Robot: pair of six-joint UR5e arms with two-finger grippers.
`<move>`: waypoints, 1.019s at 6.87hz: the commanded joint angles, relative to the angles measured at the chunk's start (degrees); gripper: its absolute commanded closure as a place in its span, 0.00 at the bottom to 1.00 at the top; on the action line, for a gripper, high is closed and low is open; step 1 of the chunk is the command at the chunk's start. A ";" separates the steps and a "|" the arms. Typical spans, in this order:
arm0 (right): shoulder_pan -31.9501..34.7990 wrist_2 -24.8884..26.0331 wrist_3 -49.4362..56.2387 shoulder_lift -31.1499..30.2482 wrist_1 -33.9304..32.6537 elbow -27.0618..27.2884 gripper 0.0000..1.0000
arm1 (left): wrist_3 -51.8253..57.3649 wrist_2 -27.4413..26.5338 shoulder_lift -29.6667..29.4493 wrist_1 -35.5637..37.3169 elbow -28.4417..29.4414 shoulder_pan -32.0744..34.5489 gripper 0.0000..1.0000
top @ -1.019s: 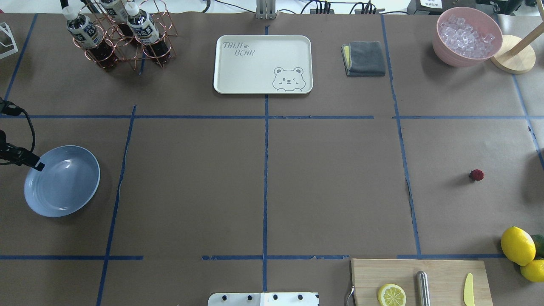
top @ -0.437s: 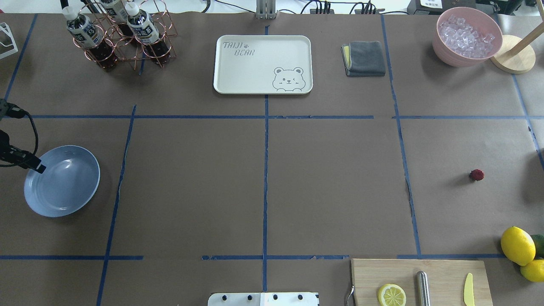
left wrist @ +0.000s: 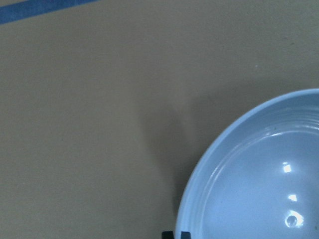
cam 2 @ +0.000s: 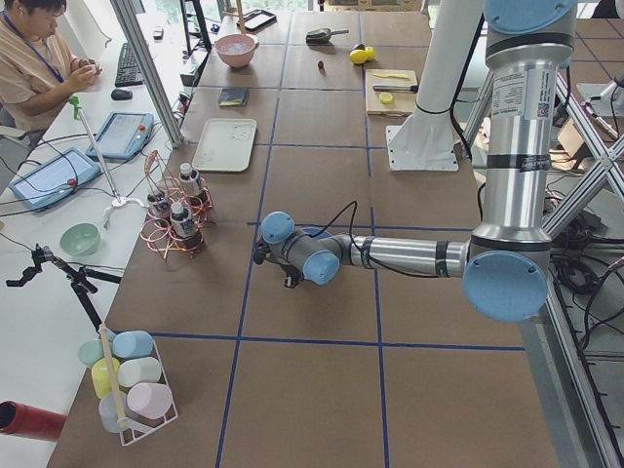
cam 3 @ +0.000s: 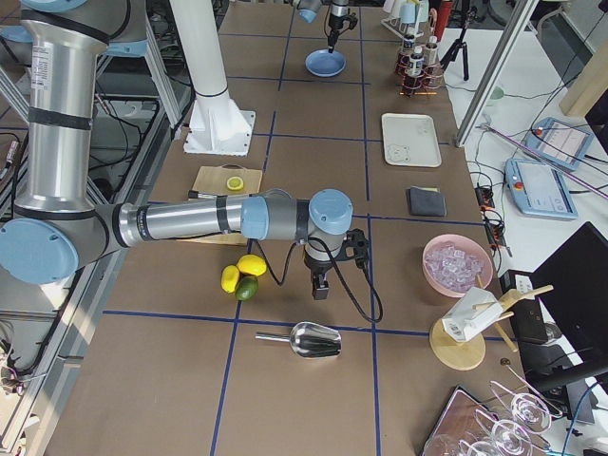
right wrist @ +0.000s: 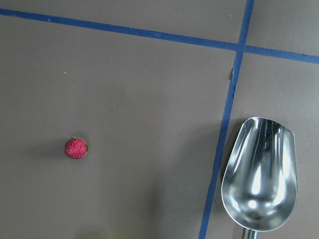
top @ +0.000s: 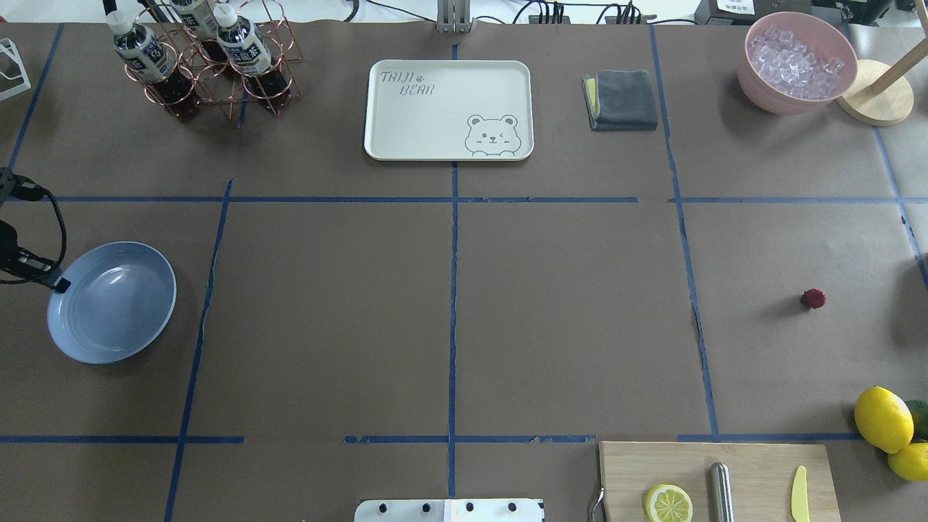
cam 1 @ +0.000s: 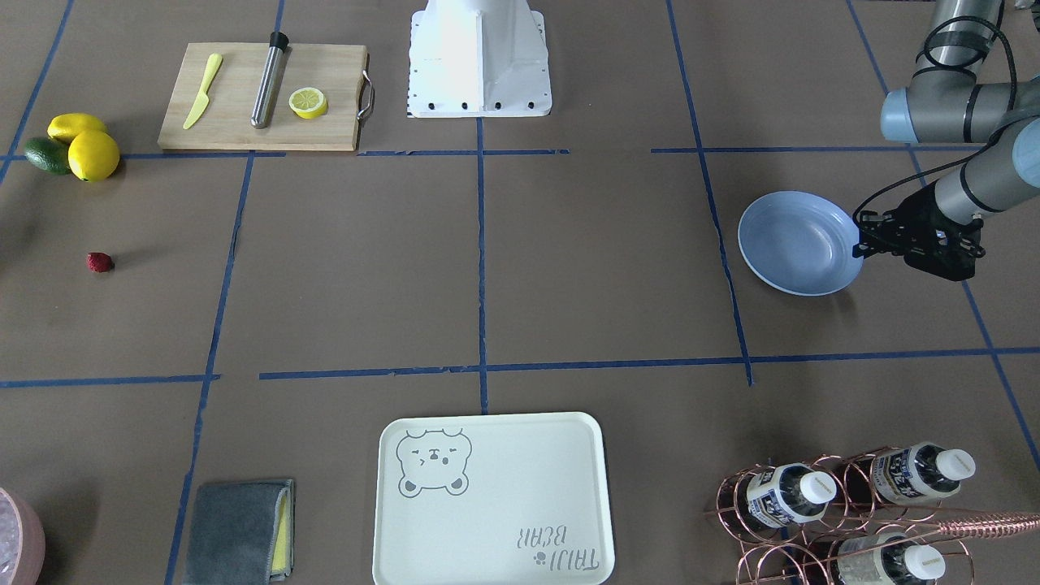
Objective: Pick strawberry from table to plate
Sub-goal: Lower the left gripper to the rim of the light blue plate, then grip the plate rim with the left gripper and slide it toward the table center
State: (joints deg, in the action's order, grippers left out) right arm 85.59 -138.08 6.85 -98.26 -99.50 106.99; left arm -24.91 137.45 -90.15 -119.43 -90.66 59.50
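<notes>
The strawberry, small and dark red, lies alone on the brown paper table at its right side. The right wrist view shows the strawberry below and to the left, with no fingers in frame. My right gripper shows only in the exterior right view, so I cannot tell its state. The light-blue plate rests empty at the far left. My left gripper is shut on the plate's outer rim.
A cutting board with a lemon half, steel rod and yellow knife sits at the near right. Lemons and an avocado lie beside it. A metal scoop lies right of the strawberry. Bear tray, grey cloth, ice bowl and bottle rack line the far edge.
The plate has shifted slightly right and away from the robot, and the left gripper's tip has drawn a little to the right. The strawberry has not moved.
</notes>
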 commanded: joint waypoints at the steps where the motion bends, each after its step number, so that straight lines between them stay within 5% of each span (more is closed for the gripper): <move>1: 0.02 -0.09 0.00 0.00 0.00 0.06 0.00 | -14.81 0.79 -3.08 0.07 -7.31 -0.35 1.00; 4: -0.16 -0.61 0.09 0.17 0.09 0.06 0.00 | -40.55 1.42 -19.03 -0.19 -9.80 -14.80 1.00; 6: -2.78 -0.35 0.18 0.09 5.07 0.06 0.00 | -52.85 -8.38 -28.91 0.07 -6.83 -25.10 1.00; 7: -2.97 -0.35 0.09 0.09 4.93 -0.02 0.00 | -52.70 -8.86 -29.72 -0.28 -3.85 -26.09 1.00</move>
State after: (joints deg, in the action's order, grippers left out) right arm 83.19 -138.46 7.06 -98.11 -95.59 107.06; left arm -75.56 131.00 -117.33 -119.51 -97.30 36.16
